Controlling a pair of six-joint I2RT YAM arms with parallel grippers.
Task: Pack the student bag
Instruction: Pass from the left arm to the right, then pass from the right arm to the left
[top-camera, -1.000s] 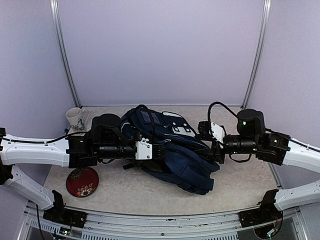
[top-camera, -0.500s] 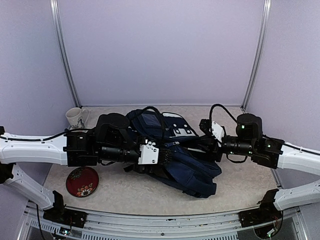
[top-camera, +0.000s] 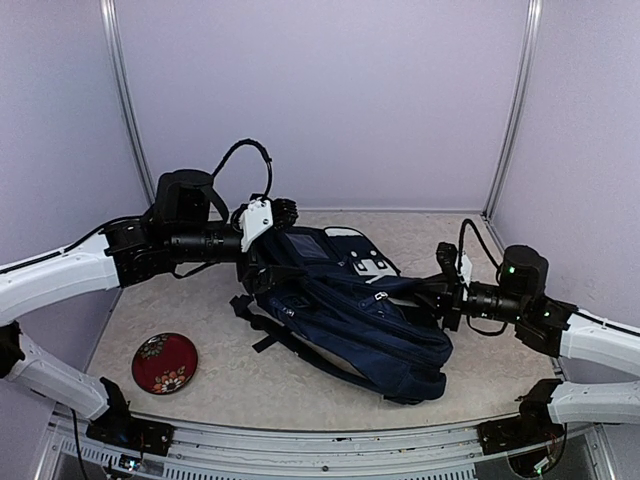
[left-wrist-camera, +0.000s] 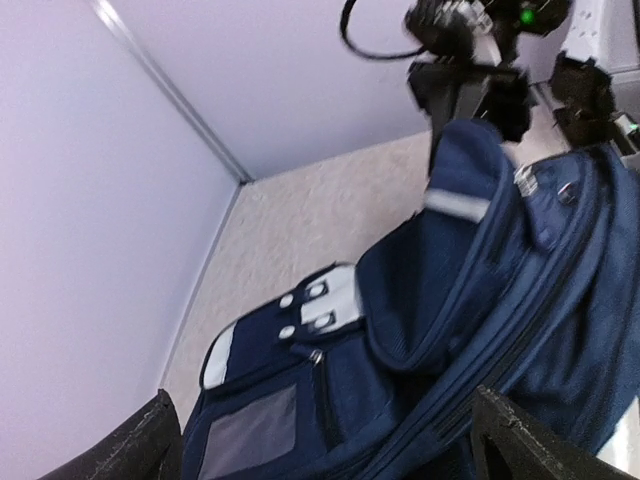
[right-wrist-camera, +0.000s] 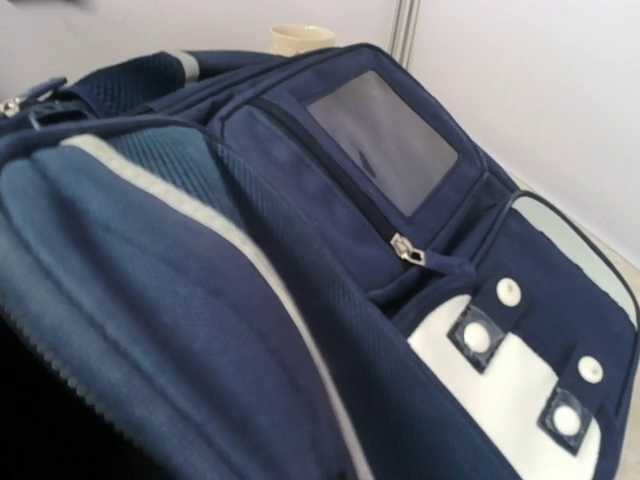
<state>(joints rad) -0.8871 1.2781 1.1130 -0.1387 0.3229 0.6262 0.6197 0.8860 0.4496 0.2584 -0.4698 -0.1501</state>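
The navy student bag (top-camera: 350, 320) lies on its side across the middle of the table, white-patched front pockets facing the back. My left gripper (top-camera: 278, 225) hovers at the bag's upper left end, open. In the left wrist view its fingers (left-wrist-camera: 150, 435) stand wide apart with the student bag (left-wrist-camera: 420, 330) below them, not gripped. My right gripper (top-camera: 438, 292) is at the bag's right end. The left wrist view shows the right gripper (left-wrist-camera: 470, 92) shut on a raised fabric edge. The student bag (right-wrist-camera: 300, 250) fills the right wrist view, and my right fingers are hidden there.
A red flowered dish (top-camera: 165, 362) sits near the front left corner. A cream mug (right-wrist-camera: 300, 38) shows behind the bag at the back left, hidden by my left arm in the top view. Walls close in the back and both sides.
My left gripper let go, opened wide, and rose back toward the left rear. My right gripper shut on the bag's edge and drew right; the bag shifted and spread.
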